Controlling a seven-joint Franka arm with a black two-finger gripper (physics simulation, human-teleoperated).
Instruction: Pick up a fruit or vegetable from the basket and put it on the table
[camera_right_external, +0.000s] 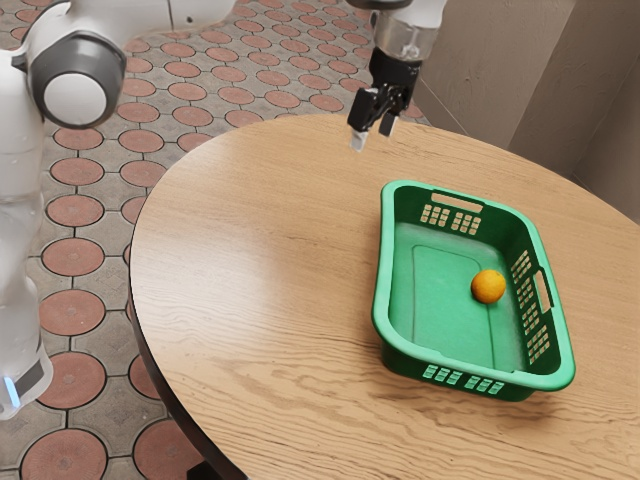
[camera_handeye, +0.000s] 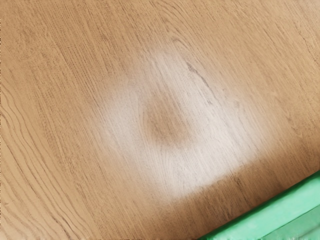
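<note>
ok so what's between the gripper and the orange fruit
From the gripper to the fruit, the exterior view shows bare tabletop, then the green basket's rim, wall and floor.

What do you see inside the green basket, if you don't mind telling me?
Inside the green basket lies one orange fruit, resting on the floor near a long side wall. The patch of floor directly beneath it is covered.

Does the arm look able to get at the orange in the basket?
Probably yes: the orange lies uncovered in the open-topped basket, and the gripper is open, though it must clear the rim.
</note>
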